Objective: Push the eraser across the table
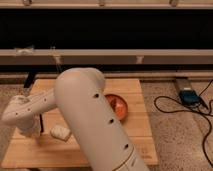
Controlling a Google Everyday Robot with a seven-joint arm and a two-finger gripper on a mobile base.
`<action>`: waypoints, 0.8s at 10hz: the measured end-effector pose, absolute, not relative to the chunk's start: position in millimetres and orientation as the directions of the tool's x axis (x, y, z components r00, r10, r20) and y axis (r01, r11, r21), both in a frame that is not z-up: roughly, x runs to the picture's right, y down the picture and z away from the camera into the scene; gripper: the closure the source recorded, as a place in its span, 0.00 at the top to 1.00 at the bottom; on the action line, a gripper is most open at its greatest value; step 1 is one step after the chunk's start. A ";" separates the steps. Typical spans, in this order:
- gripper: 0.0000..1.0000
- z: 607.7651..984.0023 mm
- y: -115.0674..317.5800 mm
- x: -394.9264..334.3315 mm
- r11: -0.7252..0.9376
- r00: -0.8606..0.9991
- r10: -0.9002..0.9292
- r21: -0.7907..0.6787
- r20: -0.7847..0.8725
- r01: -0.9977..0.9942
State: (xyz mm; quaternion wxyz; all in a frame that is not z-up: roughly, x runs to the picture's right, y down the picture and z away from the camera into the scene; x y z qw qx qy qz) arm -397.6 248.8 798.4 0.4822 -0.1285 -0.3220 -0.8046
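Gripper low over the left part of the table, just beside pale lump; open or closed, cannot tell. Eraser not in view, possibly behind the arm. Locate it first, then keep your push low, straight and clear of the lump.

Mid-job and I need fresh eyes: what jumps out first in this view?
The big white arm fills the middle, bending left so its pincer sits low over the left part of the wooden table. A pale rounded lump lies just right of the pincer, and an orange-red bowl peeks out from behind the arm on the right. The eraser cannot be made out.
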 end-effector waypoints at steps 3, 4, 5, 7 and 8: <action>0.00 807.4 230.1 -414.8 -0.323 -0.503 -0.714 0.408 0.486 0.854; 0.00 811.2 222.5 -416.1 -0.318 -0.497 -0.723 0.409 0.479 0.856; 0.00 816.2 213.6 -416.2 -0.311 -0.490 -0.733 0.408 0.472 0.858; 0.00 824.4 198.1 -417.5 -0.294 -0.473 -0.751 0.408 0.460 0.864; 0.00 827.3 192.4 -419.2 -0.289 -0.469 -0.757 0.410 0.455 0.865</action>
